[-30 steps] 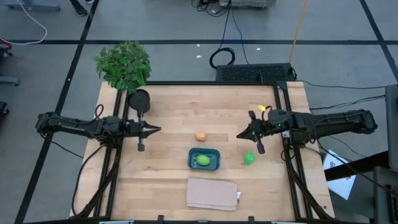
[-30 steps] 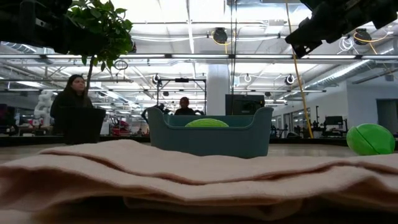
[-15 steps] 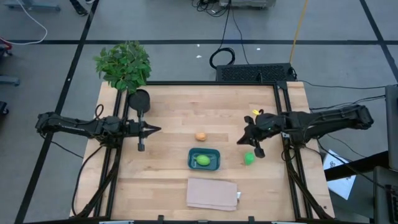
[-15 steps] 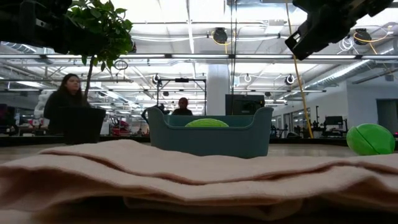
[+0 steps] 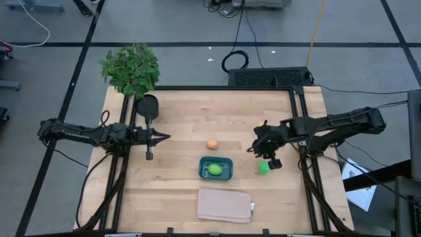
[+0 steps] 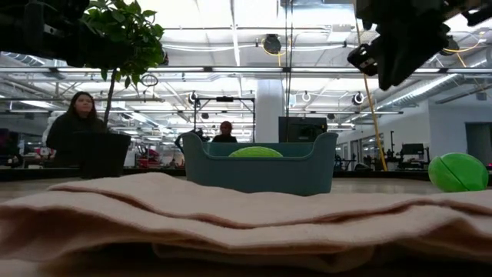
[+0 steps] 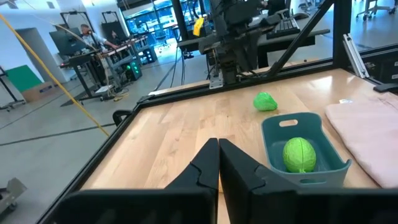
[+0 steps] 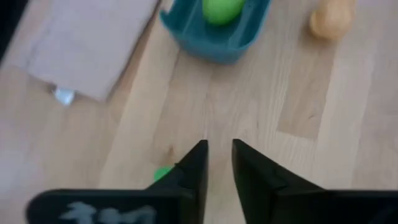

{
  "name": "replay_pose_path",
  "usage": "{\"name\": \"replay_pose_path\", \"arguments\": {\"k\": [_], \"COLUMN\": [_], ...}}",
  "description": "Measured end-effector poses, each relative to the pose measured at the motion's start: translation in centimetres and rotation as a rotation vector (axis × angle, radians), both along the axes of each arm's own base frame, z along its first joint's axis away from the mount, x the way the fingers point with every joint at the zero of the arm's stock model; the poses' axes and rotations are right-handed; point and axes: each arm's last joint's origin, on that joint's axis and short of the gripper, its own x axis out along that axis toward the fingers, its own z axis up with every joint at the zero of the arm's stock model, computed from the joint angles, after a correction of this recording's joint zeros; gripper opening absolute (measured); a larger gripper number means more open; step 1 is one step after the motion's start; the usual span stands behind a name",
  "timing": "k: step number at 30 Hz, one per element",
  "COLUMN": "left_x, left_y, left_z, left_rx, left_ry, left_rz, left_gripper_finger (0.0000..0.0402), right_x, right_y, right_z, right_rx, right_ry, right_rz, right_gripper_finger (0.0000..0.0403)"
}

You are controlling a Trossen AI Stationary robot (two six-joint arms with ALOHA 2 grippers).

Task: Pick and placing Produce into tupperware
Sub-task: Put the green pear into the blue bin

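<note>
Risk is seen at the right claw, narrowly spread above the loose lime: a glancing touch may roll it across the counter, away from the tupperware. Left claw is pressed together, waiting.

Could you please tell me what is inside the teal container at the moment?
The container holds one green fruit; nothing else shows in it from above. The floor under the fruit is covered. The other green fruit and the orange one lie outside on the table.
</note>
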Motion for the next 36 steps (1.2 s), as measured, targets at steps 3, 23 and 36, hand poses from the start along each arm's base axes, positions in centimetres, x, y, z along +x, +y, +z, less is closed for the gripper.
{"name": "replay_pose_path", "arguments": {"k": [3, 23, 36], "left_x": [0.0, 0.0, 0.0], "left_y": [0.0, 0.0, 0.0], "left_z": [0.0, -0.3, -0.3], "left_rx": [0.003, 0.005, -0.006], "left_ry": [0.004, 0.028, 0.027], "left_rz": [0.0, 0.0, 0.001], "left_gripper_finger": [0.0004, 0.0031, 0.0031], "right_x": [0.3, -0.6, -1.6], "right_y": [0.1, 4.0, 4.2], "right_z": [-0.3, -3.9, -5.7], "right_rx": [-0.034, -0.203, -0.233], "right_ry": [-0.003, 0.125, 0.157], "right_rz": [0.066, 0.257, 0.366], "right_gripper_finger": [0.0113, 0.0286, 0.0286]}}
